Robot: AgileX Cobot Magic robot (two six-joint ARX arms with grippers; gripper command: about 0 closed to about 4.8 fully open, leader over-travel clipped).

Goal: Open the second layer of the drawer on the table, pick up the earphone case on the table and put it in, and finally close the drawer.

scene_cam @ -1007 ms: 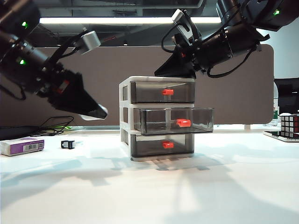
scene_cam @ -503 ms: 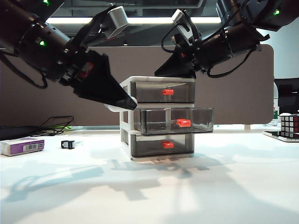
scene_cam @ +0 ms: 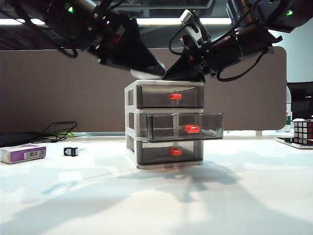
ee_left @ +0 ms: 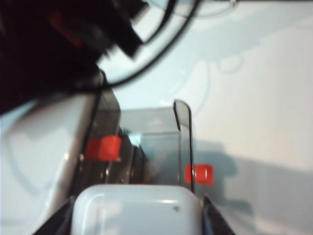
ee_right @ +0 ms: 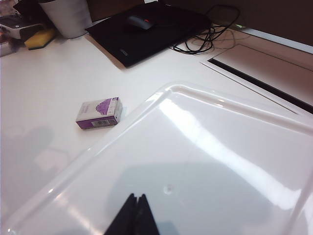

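Observation:
The drawer (scene_cam: 165, 123) is a white-framed cabinet standing mid-table (scene_cam: 156, 200), and the second layer (scene_cam: 183, 127) is pulled out, red-orange handle forward. My left gripper (scene_cam: 154, 72) hovers above the cabinet's top left corner, shut on the glossy white earphone case (scene_cam: 146, 75). In the left wrist view the earphone case (ee_left: 137, 211) fills the gap between the black fingers (ee_left: 62, 223) of my left gripper (ee_left: 137, 216), with the open second layer (ee_left: 156, 139) below it. My right gripper (scene_cam: 188, 76) rests shut on the cabinet top (ee_right: 205, 161), its tips (ee_right: 136, 197) pressed together.
A white-and-purple box (scene_cam: 23, 153) and a small black clip (scene_cam: 71, 151) lie on the table's left. Cables (scene_cam: 58, 130) trail behind them. A Rubik's cube (scene_cam: 303, 131) stands at the right edge. The right wrist view shows a black mat with a mouse (ee_right: 146, 27).
My left arm has swung up and rightward from left of the cabinet to above its top, still carrying the earphone case. The right arm has stayed put.

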